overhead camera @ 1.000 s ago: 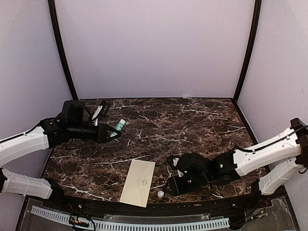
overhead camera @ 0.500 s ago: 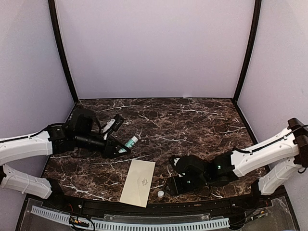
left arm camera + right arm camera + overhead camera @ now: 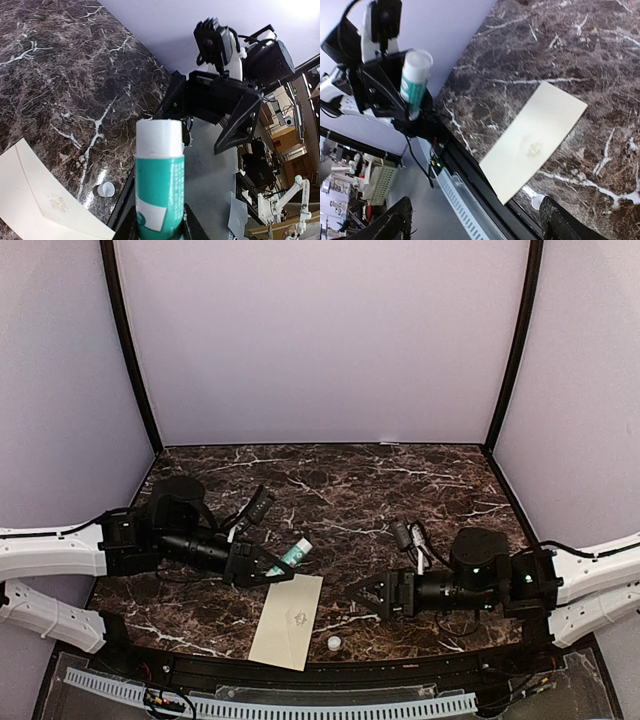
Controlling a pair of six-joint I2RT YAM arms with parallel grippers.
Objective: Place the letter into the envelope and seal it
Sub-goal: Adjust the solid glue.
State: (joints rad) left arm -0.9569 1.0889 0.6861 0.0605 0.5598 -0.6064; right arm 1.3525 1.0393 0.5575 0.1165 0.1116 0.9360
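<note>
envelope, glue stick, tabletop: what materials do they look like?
Envelope: cream paper, matte, with crisp flat edges and a faint emblem.
Glue stick: probably a plastic tube, smooth teal printed label, white end.
Tabletop: dark brown marble look, white veins, glossy; real stone or laminate, cannot tell.

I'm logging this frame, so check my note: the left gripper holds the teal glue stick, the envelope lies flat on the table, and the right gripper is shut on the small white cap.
One error: the right gripper has its jaws open and empty. The right wrist view shows the small white cap lying on the table beside the envelope. The rest stands.
</note>
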